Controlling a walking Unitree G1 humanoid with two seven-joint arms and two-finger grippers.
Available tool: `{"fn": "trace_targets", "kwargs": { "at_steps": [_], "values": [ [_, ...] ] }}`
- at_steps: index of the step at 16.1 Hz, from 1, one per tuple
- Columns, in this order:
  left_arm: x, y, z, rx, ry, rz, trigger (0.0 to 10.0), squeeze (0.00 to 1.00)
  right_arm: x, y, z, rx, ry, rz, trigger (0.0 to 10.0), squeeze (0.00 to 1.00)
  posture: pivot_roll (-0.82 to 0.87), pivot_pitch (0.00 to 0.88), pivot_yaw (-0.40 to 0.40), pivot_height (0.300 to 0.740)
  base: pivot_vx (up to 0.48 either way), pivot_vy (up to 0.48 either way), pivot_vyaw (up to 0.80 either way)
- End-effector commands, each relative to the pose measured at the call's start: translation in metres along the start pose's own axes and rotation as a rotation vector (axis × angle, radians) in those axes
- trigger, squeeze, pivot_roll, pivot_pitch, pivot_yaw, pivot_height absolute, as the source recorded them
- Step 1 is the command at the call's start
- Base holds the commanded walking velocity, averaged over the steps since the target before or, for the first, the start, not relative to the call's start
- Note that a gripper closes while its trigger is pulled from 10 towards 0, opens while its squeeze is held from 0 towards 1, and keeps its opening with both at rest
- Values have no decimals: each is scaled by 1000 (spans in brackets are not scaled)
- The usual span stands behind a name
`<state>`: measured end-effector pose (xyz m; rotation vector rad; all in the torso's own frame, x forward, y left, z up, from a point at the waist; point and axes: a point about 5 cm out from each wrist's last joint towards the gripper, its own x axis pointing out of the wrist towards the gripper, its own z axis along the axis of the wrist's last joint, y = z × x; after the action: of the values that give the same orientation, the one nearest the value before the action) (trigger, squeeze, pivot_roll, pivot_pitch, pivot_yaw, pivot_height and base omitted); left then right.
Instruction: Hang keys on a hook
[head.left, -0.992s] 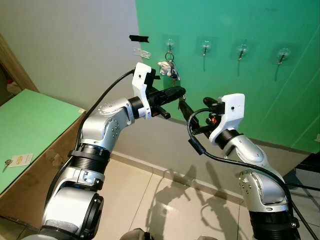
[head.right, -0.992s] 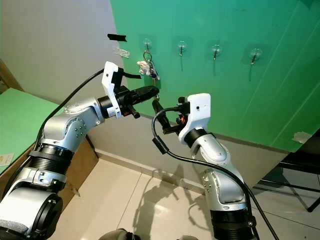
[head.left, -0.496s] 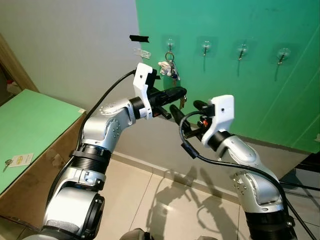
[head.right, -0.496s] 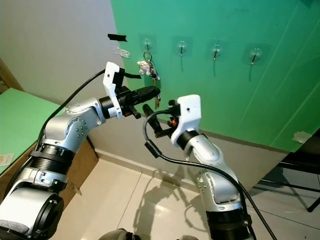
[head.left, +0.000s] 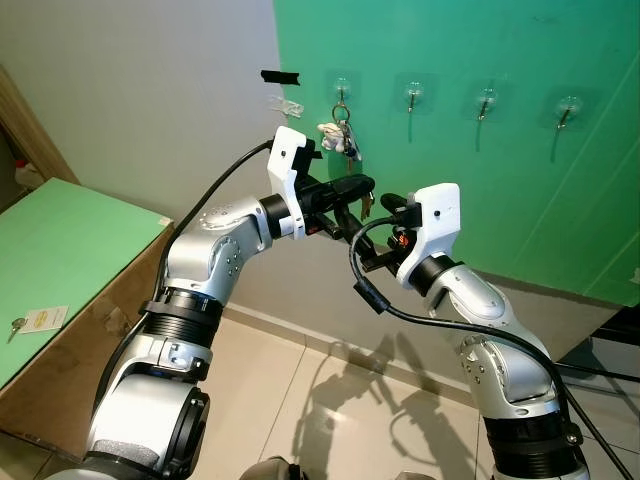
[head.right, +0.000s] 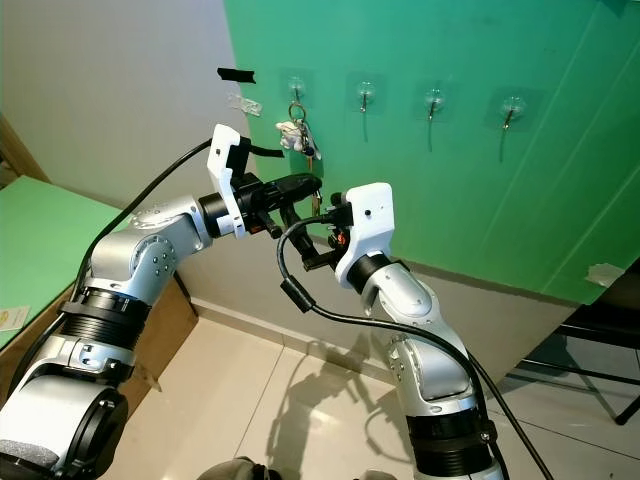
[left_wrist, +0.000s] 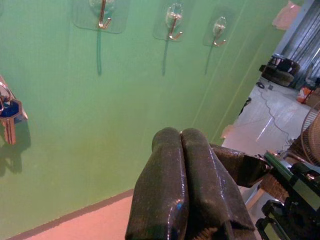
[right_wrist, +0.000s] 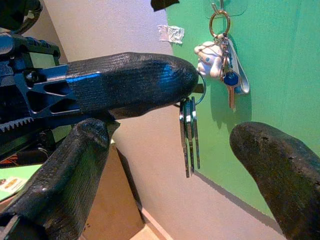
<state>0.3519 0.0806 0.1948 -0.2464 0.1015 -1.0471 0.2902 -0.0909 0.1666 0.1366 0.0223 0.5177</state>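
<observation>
I have the left gripper (head.left: 362, 186) raised toward the green wall (head.left: 520, 200), its two fingers pressed together on the ring of a small bunch of keys (right_wrist: 189, 134) — in the right wrist view the keys dangle straight down from the fingertip, just in front of the wall. The right gripper (right_wrist: 170, 165) sits just below and to the right of them, its fingers (right_wrist: 65, 175) spread wide with the hanging keys between them but not touching either one. It looks to me like a handover, or at least a steadying grab, is the step in hand; nothing has gone onto a hook from this bunch yet.

On the wall there is a row of clear stick-on hooks. The leftmost hook (head.left: 341, 92) already carries another key set (head.left: 340, 135) (white charm, blue-headed key), so I would aim for the next hook (head.left: 410, 97) to the right, which is bare.

Next move, as I judge it: either close the right fingers on the keys and release with the left, or lift the left gripper up and right so the ring comes over that free hook — the ring is small, so the approach needs to be slow and square to the wall.
</observation>
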Motion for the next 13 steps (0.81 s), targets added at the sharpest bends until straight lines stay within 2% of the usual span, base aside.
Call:
{"fn": "trace_targets", "kwargs": {
  "at_steps": [1,13],
  "values": [
    [1,-2,1,18,9,-9,10000,0,3,1,2,-4,-7,4,0,0,-193,0,73,722,0,0,0],
    [4,-5,3,-2,-5,-25,10000,0,8,7,1,10,-22,25,0,0,-200,0,81,722,0,0,0]
  ]
}}
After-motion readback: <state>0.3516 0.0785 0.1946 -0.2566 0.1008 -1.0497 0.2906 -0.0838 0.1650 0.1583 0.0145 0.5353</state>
